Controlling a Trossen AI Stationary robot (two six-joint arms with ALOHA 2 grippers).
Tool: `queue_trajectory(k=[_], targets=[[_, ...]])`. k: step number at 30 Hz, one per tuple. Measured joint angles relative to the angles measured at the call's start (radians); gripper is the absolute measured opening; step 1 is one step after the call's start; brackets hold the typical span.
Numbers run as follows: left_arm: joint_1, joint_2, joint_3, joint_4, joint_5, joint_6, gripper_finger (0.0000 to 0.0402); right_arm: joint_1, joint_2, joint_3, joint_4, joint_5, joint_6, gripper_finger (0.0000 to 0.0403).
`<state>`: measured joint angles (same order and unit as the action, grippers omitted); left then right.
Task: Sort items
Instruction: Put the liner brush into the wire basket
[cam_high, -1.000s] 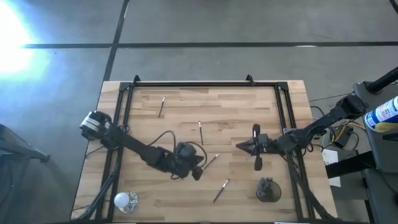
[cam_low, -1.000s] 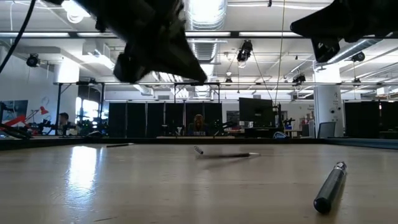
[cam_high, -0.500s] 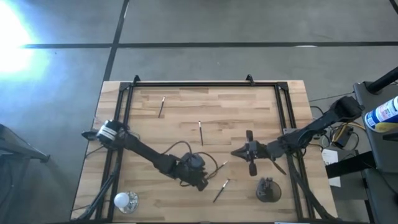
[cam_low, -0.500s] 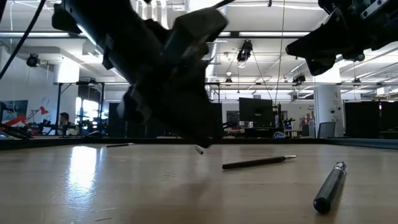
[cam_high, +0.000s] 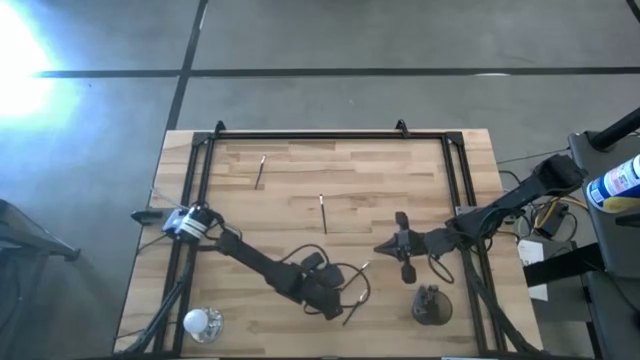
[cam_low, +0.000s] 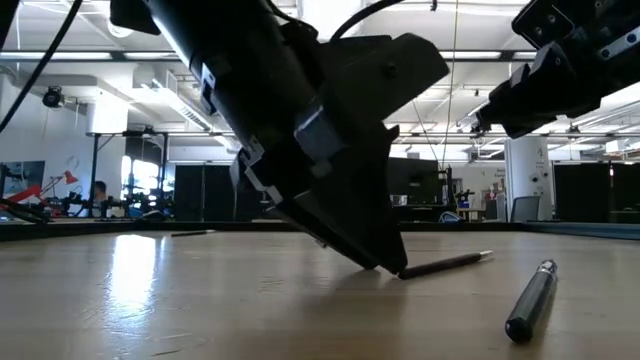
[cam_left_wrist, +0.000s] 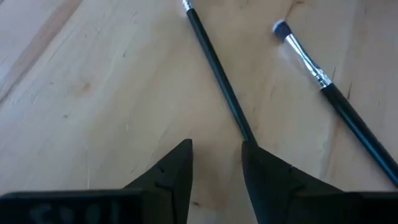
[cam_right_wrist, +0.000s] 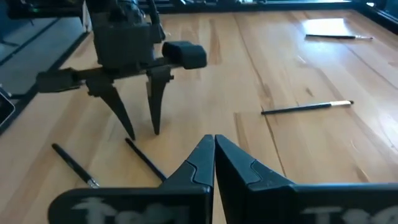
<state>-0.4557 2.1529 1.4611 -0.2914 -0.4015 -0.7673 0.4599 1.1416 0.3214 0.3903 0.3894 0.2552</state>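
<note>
Your left gripper, fingers apart, touches a slim black stick with a pale tip; right gripper is pinched together at 3 o'clock.

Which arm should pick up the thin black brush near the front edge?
Left. The left gripper is open and down at the table beside the thin black brush. The right gripper is shut and hangs farther back.
</note>
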Motion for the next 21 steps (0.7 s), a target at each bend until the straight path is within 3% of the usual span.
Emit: queue_trajectory(k=[6,10,16,21], targets=[[0.0,-0.033,0.005,-0.046,0.007,-0.001,0.0133,-0.013,-0.009,0.001,-0.052,-0.042,-0.005,0.0009],[0.0,-0.047,0.006,-0.062,0.003,-0.003,0.0133,-0.054,0.012,0.003,-0.061,-0.16,-0.035,0.0018],[-0.013,-0.063,-0.04,-0.071,-0.03,-0.03,0.013,-0.127,0.103,0.08,-0.196,-0.33,-0.126,0.008],[-0.021,-0.148,-0.17,0.047,-0.052,-0.05,0.0106,-0.165,0.241,0.204,-0.346,-0.352,-0.278,0.0119]])
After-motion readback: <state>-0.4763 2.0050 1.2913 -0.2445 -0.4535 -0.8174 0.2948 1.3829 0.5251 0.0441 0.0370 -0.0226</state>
